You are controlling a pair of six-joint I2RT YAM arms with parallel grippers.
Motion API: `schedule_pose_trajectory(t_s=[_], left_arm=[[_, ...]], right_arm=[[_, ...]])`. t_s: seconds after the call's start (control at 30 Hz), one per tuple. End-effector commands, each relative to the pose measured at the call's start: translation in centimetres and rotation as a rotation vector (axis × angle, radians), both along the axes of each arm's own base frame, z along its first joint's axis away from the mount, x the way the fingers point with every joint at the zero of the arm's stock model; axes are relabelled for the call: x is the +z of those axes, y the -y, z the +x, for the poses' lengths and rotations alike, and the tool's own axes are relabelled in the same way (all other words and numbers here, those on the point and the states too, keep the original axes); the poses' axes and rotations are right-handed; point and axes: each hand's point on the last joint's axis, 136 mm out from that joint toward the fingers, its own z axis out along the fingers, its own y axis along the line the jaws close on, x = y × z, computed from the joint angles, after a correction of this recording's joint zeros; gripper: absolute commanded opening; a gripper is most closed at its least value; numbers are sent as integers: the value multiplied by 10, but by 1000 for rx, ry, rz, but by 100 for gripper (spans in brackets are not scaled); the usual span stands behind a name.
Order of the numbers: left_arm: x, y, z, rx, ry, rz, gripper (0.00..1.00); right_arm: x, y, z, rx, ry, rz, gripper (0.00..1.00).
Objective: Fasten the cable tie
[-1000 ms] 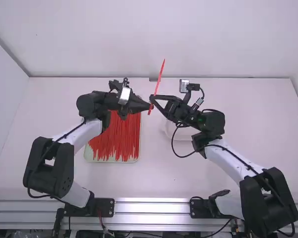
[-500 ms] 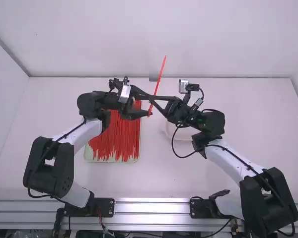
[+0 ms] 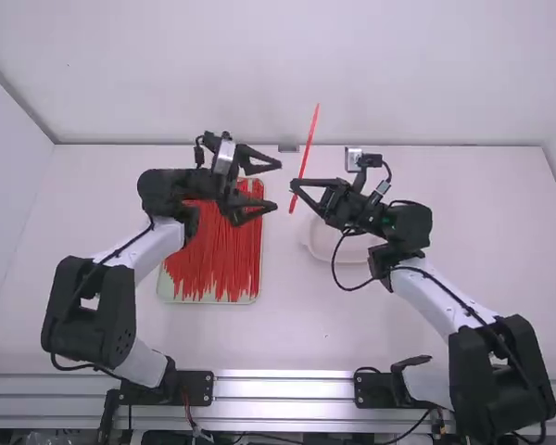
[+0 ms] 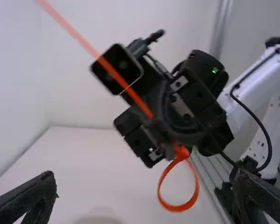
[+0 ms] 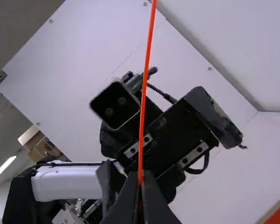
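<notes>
Just beside the tray [image 3: 208,300], the right gripper [image 3: 295,195] pinches the cable tie [image 3: 308,153] near its loop, keeping the tail upright. At the tray's far end the left gripper [image 3: 276,186] is spread wide, touching nothing.

The thin red-orange plastic cable tie [image 3: 306,153] is held off the table, pinched in the right gripper [image 3: 296,195] between the 2 arms. Its long straight tail [image 5: 146,93] points up and leans slightly. In the left wrist view its other end curls into 1 small closed loop [image 4: 179,152] hanging just under the gripper's fingers, touching nothing else.
</notes>
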Motion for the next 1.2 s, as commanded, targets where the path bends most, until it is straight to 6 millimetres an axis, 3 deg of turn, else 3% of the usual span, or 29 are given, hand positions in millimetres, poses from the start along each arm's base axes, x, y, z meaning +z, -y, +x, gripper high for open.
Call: schedule_pose_trajectory(t_s=[0.0,0.27,0.43,0.67,0.97,1.1,1.17], left_arm=[[3,-9,14,34,-82,-4,99],[-19,-14,36,53,-279,50,99],[-40,-15,42,71,-343,78,99],[-84,-19,63,223,-513,134,99],[-129,-26,62,315,-661,239,99],[-135,-27,57,306,-652,265,99],[-139,-27,54,302,-666,276,99]], right_arm=[[13,4,-6,21,53,-9,0],[3,19,-1,27,54,-61,0],[-22,31,18,-26,-11,-127,0],[-51,36,28,-55,-46,-209,0],[-91,53,40,-107,-99,-318,0],[-110,64,47,-157,-131,-368,0],[-129,74,55,-226,-172,-429,0]])
